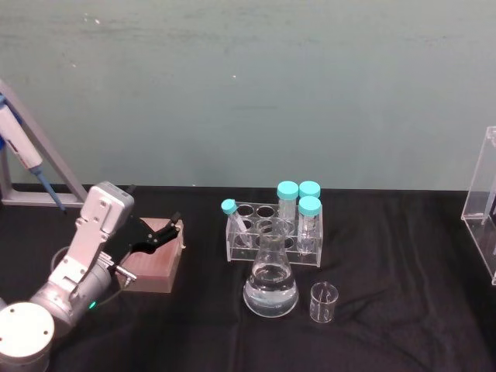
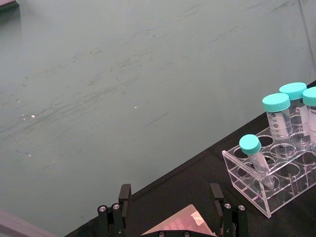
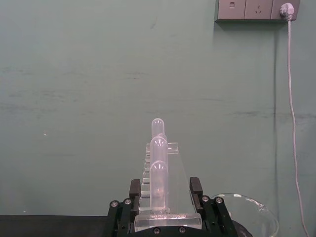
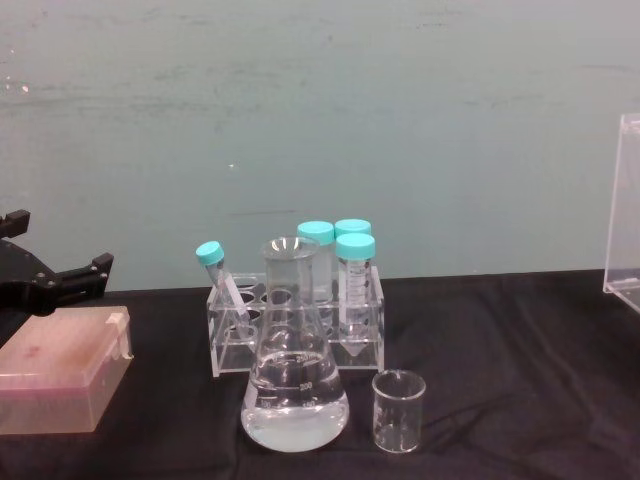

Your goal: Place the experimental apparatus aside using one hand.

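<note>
The conical flask [image 1: 270, 284] of clear liquid stands front and centre on the table [image 1: 387, 248], with the small beaker [image 1: 324, 302] just beside it. Close behind is a rack [image 1: 273, 232] of teal-capped tubes. The clear stand [image 1: 482, 194] is well apart at the right edge. The right pincer [image 3: 165, 190] is at its end, and grips it. The left pincer [image 1: 172, 227] gapes empty over a pink box [image 1: 155, 260].

1. This is a science lab.
2. A glass flask [image 1: 270, 288] of clear liquid sits beside a small beaker [image 1: 324, 301].
3. A clear rack [image 1: 256, 242] holds blue-capped tubes [image 1: 287, 201].
4. A tall clear stand [image 1: 482, 203] holds long tubes [image 3: 158, 165].
</note>
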`<state>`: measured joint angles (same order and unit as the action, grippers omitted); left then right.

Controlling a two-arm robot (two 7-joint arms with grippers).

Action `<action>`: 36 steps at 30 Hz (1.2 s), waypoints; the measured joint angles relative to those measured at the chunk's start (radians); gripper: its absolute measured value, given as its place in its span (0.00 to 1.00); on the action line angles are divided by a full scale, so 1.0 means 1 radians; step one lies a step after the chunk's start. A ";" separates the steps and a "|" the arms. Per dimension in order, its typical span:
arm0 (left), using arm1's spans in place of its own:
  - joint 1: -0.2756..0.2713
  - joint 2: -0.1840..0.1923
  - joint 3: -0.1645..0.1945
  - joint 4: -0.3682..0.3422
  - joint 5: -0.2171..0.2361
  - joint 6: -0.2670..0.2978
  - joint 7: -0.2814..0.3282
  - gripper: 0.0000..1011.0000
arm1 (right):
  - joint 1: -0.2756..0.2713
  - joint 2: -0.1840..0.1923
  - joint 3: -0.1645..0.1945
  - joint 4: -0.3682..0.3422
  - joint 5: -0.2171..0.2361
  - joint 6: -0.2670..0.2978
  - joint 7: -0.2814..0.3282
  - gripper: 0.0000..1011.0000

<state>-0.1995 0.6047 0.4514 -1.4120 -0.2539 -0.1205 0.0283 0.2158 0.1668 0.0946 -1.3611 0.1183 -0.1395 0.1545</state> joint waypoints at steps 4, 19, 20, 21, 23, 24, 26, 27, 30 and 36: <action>0.000 0.000 0.000 0.000 0.000 0.000 0.000 0.99 | 0.007 0.005 0.003 0.010 0.006 -0.004 0.005 0.60; 0.000 0.000 0.000 0.000 0.000 0.000 0.000 0.99 | 0.035 0.016 0.007 0.055 0.021 -0.016 0.015 0.60; 0.000 0.000 0.000 0.000 0.000 0.000 0.000 0.99 | 0.036 0.017 0.007 0.057 0.021 -0.016 0.015 0.60; 0.000 0.000 0.000 0.000 0.000 0.000 0.000 0.99 | 0.038 0.017 0.006 0.059 0.022 -0.017 0.016 0.60; 0.000 0.000 0.000 0.000 0.000 0.000 0.000 0.99 | 0.041 0.019 0.006 0.064 0.023 -0.018 0.017 0.60; 0.000 0.000 0.000 0.000 0.000 0.000 0.000 0.99 | 0.042 0.019 0.006 0.066 0.023 -0.018 0.017 0.60; 0.000 0.000 0.000 0.000 0.000 0.000 0.000 0.99 | 0.044 0.020 0.005 0.069 0.023 -0.019 0.018 0.60; 0.000 0.000 0.000 0.000 0.000 0.000 0.000 0.99 | 0.046 0.020 0.005 0.073 0.023 -0.021 0.018 0.60; 0.000 0.000 0.000 0.000 0.000 0.000 0.000 0.99 | 0.050 0.021 0.004 0.080 0.024 -0.023 0.020 0.60; 0.000 0.000 0.000 0.000 0.000 0.000 0.000 0.99 | 0.057 0.025 0.001 0.092 0.024 -0.026 0.021 0.60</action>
<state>-0.1995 0.6047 0.4514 -1.4120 -0.2539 -0.1205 0.0283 0.2726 0.1915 0.0961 -1.2692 0.1427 -0.1652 0.1755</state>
